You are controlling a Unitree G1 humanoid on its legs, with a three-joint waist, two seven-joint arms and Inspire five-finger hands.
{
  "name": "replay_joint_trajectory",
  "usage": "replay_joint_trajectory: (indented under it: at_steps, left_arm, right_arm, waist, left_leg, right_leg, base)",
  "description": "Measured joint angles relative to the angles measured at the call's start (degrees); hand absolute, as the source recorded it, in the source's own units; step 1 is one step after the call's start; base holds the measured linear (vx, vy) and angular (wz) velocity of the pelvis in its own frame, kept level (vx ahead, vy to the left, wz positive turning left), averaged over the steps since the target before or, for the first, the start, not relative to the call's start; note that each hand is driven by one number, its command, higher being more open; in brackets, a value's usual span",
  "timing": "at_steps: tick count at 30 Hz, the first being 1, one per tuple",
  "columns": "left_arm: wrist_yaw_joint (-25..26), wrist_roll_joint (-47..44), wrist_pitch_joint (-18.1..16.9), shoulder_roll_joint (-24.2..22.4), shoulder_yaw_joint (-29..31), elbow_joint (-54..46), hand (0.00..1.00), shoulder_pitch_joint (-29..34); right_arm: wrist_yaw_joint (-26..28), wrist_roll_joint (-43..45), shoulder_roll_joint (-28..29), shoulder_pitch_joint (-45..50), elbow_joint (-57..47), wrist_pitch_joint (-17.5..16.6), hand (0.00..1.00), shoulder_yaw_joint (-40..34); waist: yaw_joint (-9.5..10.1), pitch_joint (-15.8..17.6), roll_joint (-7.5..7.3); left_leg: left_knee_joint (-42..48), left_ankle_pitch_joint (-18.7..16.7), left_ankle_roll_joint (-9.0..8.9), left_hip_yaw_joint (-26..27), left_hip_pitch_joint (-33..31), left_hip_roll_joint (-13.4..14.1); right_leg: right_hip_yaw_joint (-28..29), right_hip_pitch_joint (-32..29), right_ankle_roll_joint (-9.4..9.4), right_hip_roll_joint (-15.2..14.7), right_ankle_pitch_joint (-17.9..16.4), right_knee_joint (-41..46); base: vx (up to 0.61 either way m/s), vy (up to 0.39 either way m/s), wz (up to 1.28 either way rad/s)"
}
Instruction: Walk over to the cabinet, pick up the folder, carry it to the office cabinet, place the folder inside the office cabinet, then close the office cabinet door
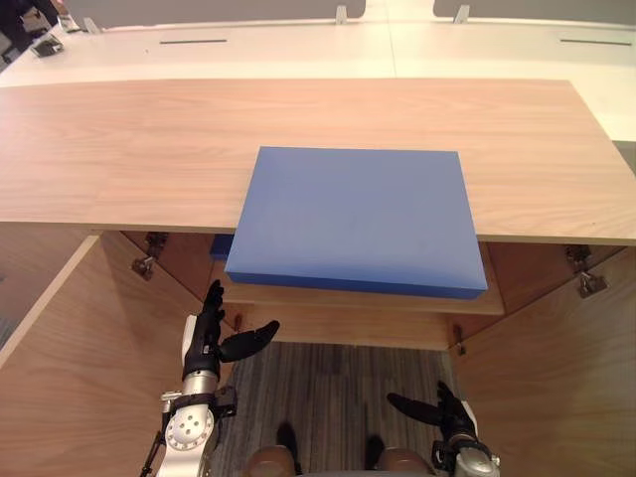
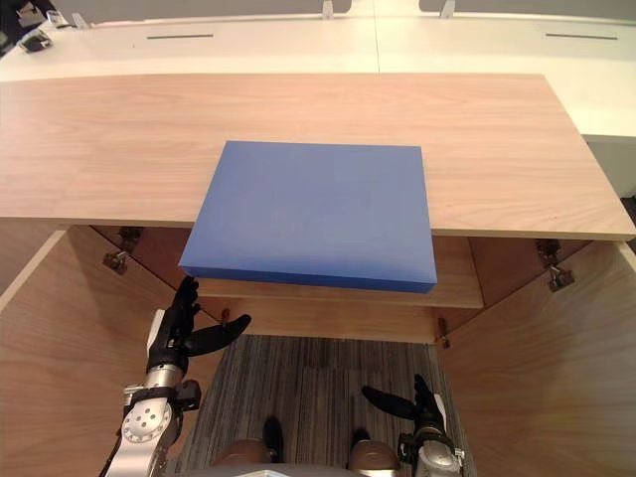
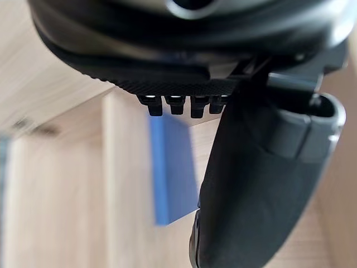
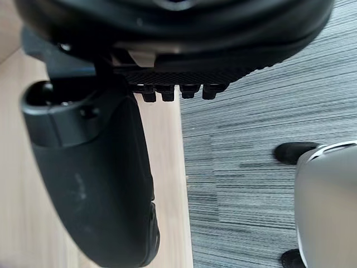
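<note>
Left hand (image 1: 211,333) and right hand (image 1: 438,408): both low before the cabinet, fingers straight, thumbs spread wide, holding nothing. The left stands higher, just below the shelf (image 1: 368,298); the right is lower, over the carpet (image 1: 338,378).

Folder (image 1: 358,219): blue, flat on the cabinet top (image 1: 129,149), apart from both hands. Its near edge juts past the top's front edge, over the open compartment.

Step, as judged: the pick-up, with the reach not yet made. The next move calls for the left hand to rise to the jutting edge, which offers a hold from beneath and at the sides.

Edges and room: the left door (image 1: 79,368) and right door (image 1: 556,368) stand open on either side and bound the hands laterally. The top's front edge lies above them. The middle gap is free. A small blue piece (image 1: 221,246) shows under the top; what it is cannot be told.
</note>
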Motion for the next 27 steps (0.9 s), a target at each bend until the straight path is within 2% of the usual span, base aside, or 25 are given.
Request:
replay_joint_trajectory:
  at_steps: [3,7,15,19,23,27]
  left_arm:
    - [2.4,4.2,-1.4,0.8,0.0,-3.8,1.0,1.5]
    - [5.0,13.4,-2.6,2.6,0.4,-9.5,1.0,2.6]
    - [8.5,18.9,-4.2,7.1,0.3,-15.3,1.0,2.2]
    - [8.5,22.0,-4.6,11.4,-1.2,-15.5,1.0,0.7]
    - [8.5,26.4,-4.6,16.2,-5.2,-15.4,1.0,-2.8]
    - [8.1,30.3,-4.7,19.6,-8.8,-15.1,1.0,-6.7]
  right_arm:
    - [0.0,-1.3,-0.4,0.4,1.7,-0.3,1.0,0.8]
    - [-0.5,-1.9,-1.6,0.5,2.1,-0.4,1.0,1.9]
    - [-0.7,-2.0,-2.9,1.0,3.7,-0.5,1.0,4.0]
    - [-0.7,-2.0,-3.2,1.0,4.6,-0.5,1.0,4.3]
    - [-0.5,-2.1,-3.8,1.0,4.6,-0.5,1.0,5.6]
    - [-0.4,-2.1,-4.1,0.5,4.6,-0.7,1.0,6.4]
  waist:
    - [0.74,-1.6,0.46]
    - [0.68,-2.5,0.96]
    - [0.3,-3.8,0.88]
    - [-0.68,-4.7,0.92]
    - [-0.86,-4.7,0.92]
    - [-2.19,-4.7,0.93]
  left_leg:
    - [-1.1,0.9,0.14,-0.2,0.4,-0.2]
    - [-3.6,2.9,0.51,-1.7,1.4,-0.9]
    - [-5.6,4.3,0.93,-2.7,2.6,-1.5]
    - [-6.3,4.6,0.98,-2.6,2.7,-1.8]
    - [-6.3,4.4,0.84,-1.1,3.0,-1.8]
    - [-6.4,4.1,0.87,0.1,3.3,-1.8]
  right_leg:
    - [0.0,-0.1,0.0,-0.1,0.0,-0.1]
    - [-0.9,0.1,0.29,-0.4,-0.1,-0.3]
    - [-1.5,0.9,0.82,-0.7,0.2,-0.8]
    - [-1.2,0.9,1.09,-0.6,0.5,-1.4]
    - [0.4,0.9,1.09,-0.5,1.3,-2.3]
    - [1.8,0.8,1.04,-0.4,2.0,-3.2]
  base:
    - [-0.09,-0.014,0.01]
    - [-0.12,-0.007,0.15]
    - [-0.03,0.003,0.06]
    - [0.02,0.0,-0.03]
    - [0.03,0.007,-0.2]
    - [0.0,0.007,-0.19]
